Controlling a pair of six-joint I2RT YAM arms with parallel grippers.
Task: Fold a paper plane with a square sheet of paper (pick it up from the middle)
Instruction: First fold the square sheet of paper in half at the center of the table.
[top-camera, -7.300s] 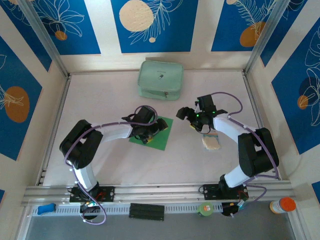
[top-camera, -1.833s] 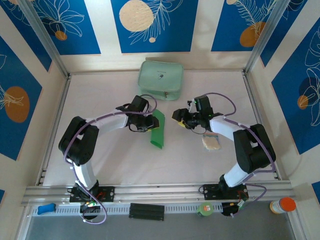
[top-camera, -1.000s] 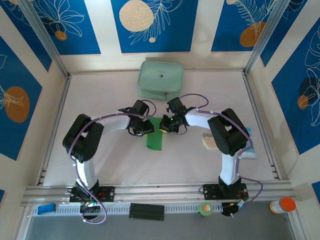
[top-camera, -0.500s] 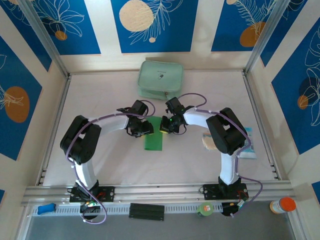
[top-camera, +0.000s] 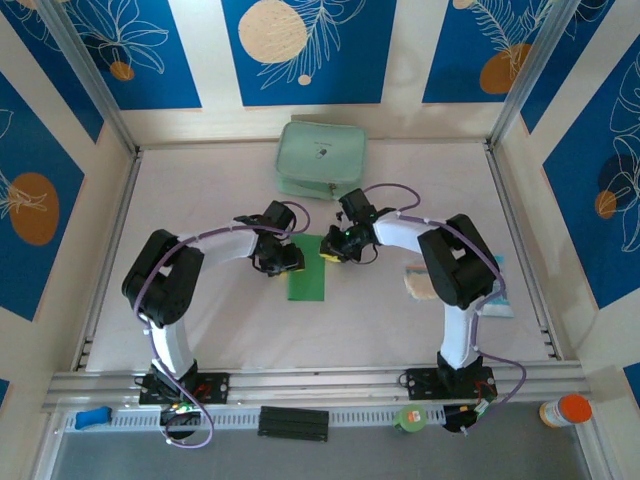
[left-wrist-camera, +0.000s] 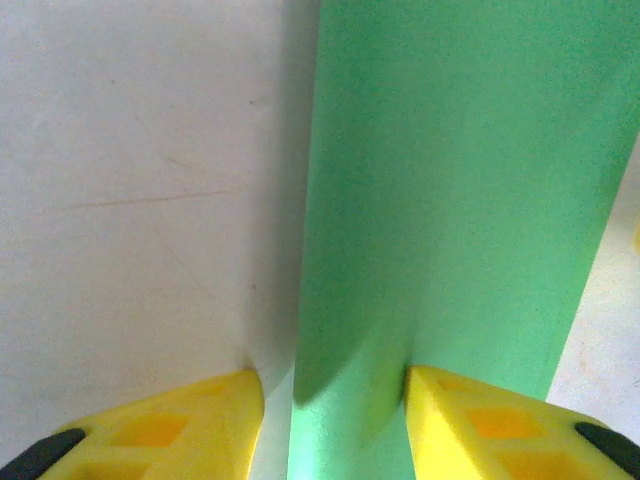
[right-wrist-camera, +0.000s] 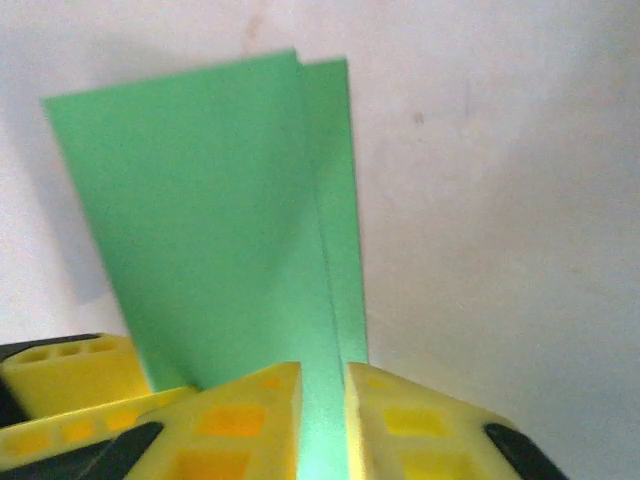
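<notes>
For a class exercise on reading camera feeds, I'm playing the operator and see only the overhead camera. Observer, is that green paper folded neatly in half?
Observer: Not quite. On the right wrist camera the paper has two layers that do not line up, and a narrow strip of one shows beyond the other along a long edge.
Operator: Is the right gripper holding it?
Observer: It does not look so. The right gripper has its fingers slightly apart, with green paper visible through the slit between them.
Operator: And the left gripper?
Observer: On the left wrist camera the left gripper has its fingers apart, and one long edge of the paper runs up between them.
</notes>
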